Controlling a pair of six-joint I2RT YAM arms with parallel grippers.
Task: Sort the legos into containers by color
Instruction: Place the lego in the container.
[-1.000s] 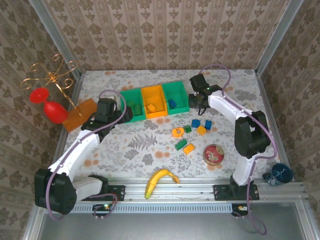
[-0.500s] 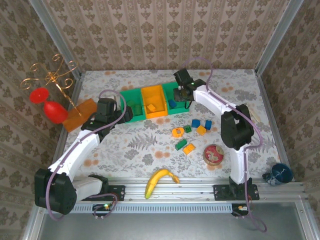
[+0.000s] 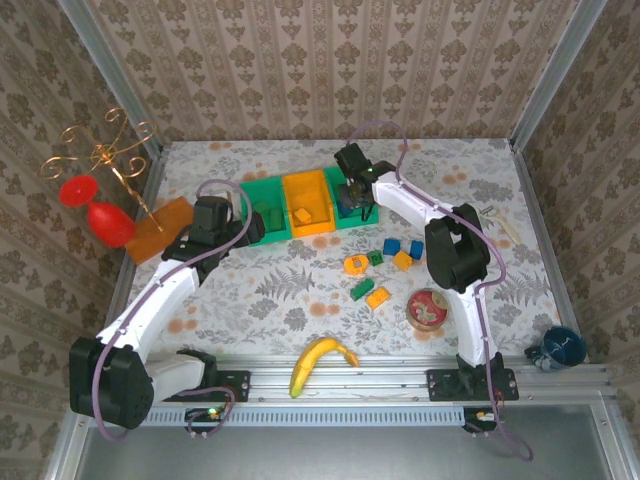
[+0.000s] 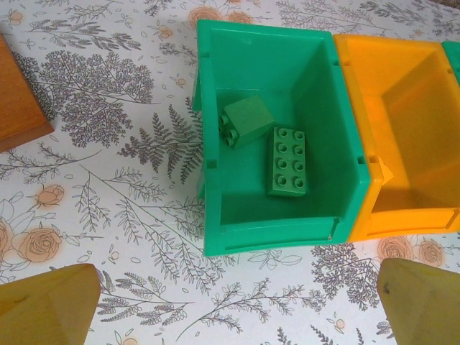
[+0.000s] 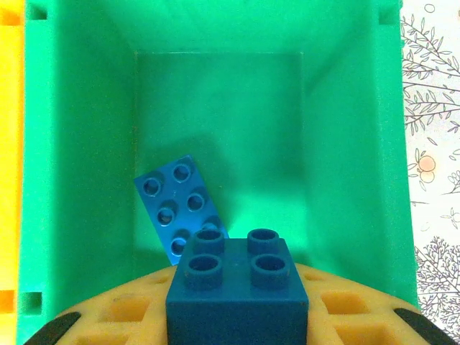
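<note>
the flowered table (image 3: 250, 290) comes first, with the two white arms reaching across it. the containers (image 3: 312, 228) sit in a joined row near the far side, green, orange, green. the left gripper (image 3: 250, 228) hangs just off the near wall of the left green bin (image 4: 273, 237), its pincer spread wide with nothing in it. the right gripper (image 3: 355, 195) is over the right green bin (image 5: 79, 144), its pincer clamped on a blue block (image 5: 237, 287) held above the bin floor. a flat blue lego (image 5: 180, 208) lies tilted on that floor. two green legos (image 4: 289, 162) lie in the left bin, and one yellow piece (image 3: 301, 214) in the orange one. a loose cluster of legos (image 3: 378, 297), blue, green and orange-yellow, lies on the table on the near side of the bins.
</note>
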